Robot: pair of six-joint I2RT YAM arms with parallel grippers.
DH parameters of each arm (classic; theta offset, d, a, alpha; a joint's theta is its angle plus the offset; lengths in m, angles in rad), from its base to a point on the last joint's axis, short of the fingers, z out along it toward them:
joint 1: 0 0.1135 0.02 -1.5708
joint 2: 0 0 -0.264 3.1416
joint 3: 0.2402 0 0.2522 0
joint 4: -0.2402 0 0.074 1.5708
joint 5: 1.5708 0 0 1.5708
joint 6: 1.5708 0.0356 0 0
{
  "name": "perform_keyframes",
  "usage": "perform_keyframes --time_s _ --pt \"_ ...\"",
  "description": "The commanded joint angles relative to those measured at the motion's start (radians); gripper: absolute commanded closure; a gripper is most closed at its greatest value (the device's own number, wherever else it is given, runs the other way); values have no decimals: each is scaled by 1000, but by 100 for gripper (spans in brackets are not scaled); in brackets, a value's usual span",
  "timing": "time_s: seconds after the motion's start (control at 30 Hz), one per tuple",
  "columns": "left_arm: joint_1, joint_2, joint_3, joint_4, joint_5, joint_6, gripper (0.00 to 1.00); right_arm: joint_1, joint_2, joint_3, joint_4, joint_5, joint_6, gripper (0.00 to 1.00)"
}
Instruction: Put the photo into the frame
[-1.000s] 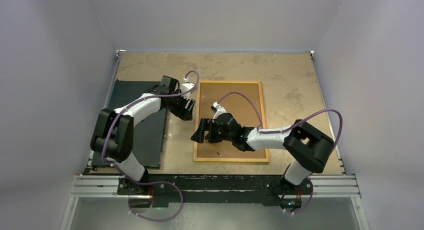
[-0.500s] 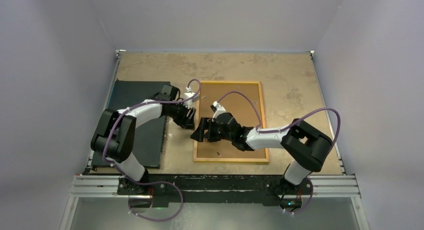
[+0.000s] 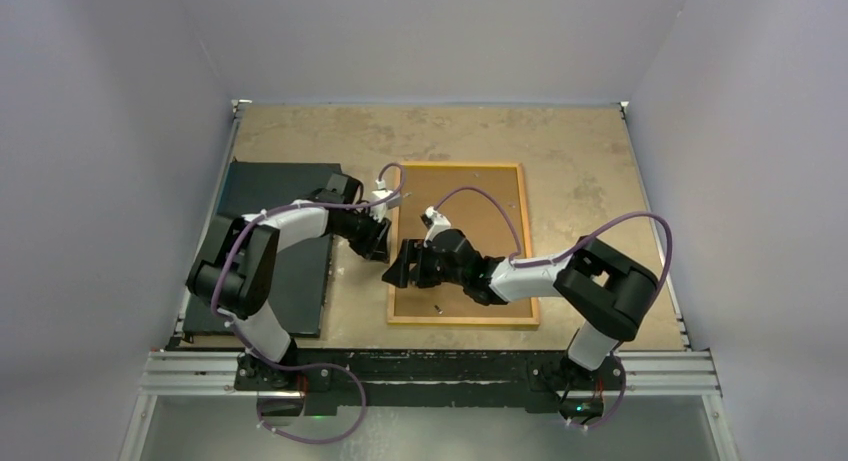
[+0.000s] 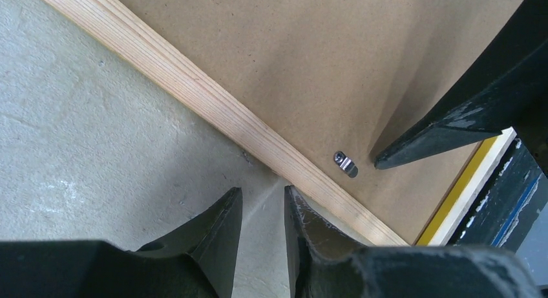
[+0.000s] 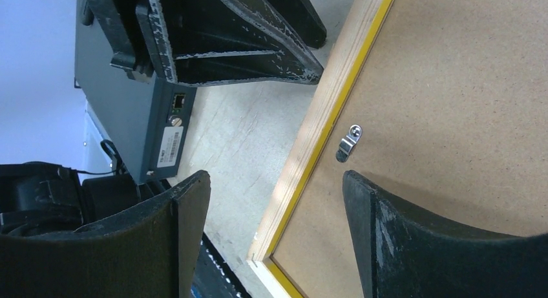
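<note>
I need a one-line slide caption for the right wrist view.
Open right gripper straddles the frame edge near a metal clip.

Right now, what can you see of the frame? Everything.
The frame lies flat, back side up, on the table: pale wood rails with a yellow inner edge, a brown fibreboard back seated inside, a small metal clip near the left rail. The right gripper straddles that rail, fingers open; the left gripper sits just outside it. Contact unclear.

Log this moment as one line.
frame: back up, backing board in | left tool: nearly closed, empty, at frame's left edge | right tool: open, straddling that edge by clip | photo: unseen
</note>
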Motion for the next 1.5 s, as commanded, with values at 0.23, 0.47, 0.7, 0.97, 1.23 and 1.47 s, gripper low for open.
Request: perform_keyframes --time_s 0.23,0.47,0.7,0.97,1.23,1.47 --pt "-2 -82 39 -32 10 45 64 8 -11 -12 43 -5 -28 24" --pt "-14 -72 27 25 -4 18 57 9 -24 -29 47 -17 -52 23" --pt "-15 -13 27 37 4 53 67 13 -10 -17 50 -26 -58 23" --pt "-15 23 15 50 30 60 79 13 32 24 36 -34 -70 23" --pt "-5 -21 36 16 31 39 77 14 37 39 26 -28 -91 23" --pt "17 -110 87 -73 101 49 55 13 -21 8 83 -37 -126 24"
